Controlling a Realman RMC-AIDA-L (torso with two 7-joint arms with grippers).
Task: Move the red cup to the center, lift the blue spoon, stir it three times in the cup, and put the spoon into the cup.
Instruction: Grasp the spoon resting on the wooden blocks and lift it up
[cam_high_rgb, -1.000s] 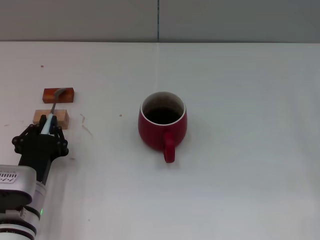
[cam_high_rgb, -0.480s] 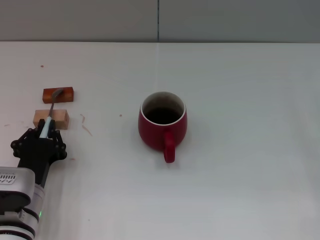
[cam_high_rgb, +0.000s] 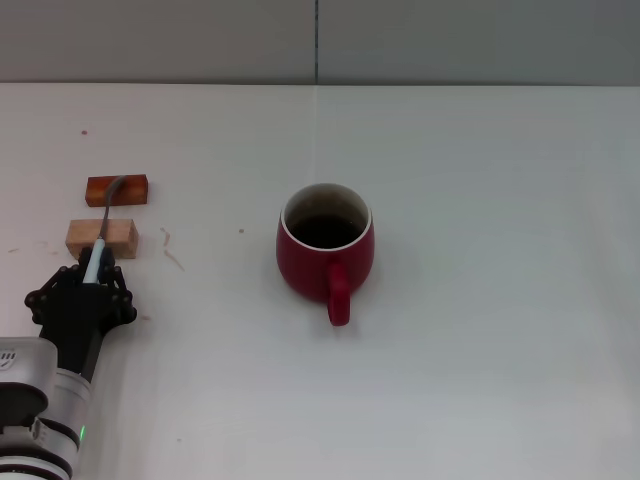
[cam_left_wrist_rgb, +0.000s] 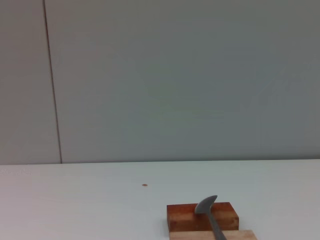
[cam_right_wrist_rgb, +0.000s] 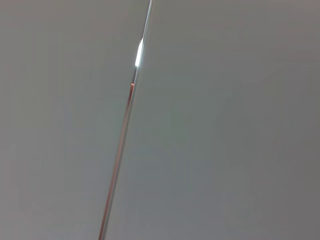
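Gripping the blue spoon (cam_high_rgb: 102, 236) by its handle at lower left, left gripper (cam_high_rgb: 84, 290) fingers are clamping it over two wooden blocks (cam_high_rgb: 102, 238); red cup (cam_high_rgb: 325, 250) is sitting mid-bench.

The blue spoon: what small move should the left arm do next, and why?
Probably keep the grip on the handle and lift straight up. The left gripper sits around the blue spoon handle, while its bowl rests on the dark red block and its neck crosses the pale block. The red cup already stands at the center.
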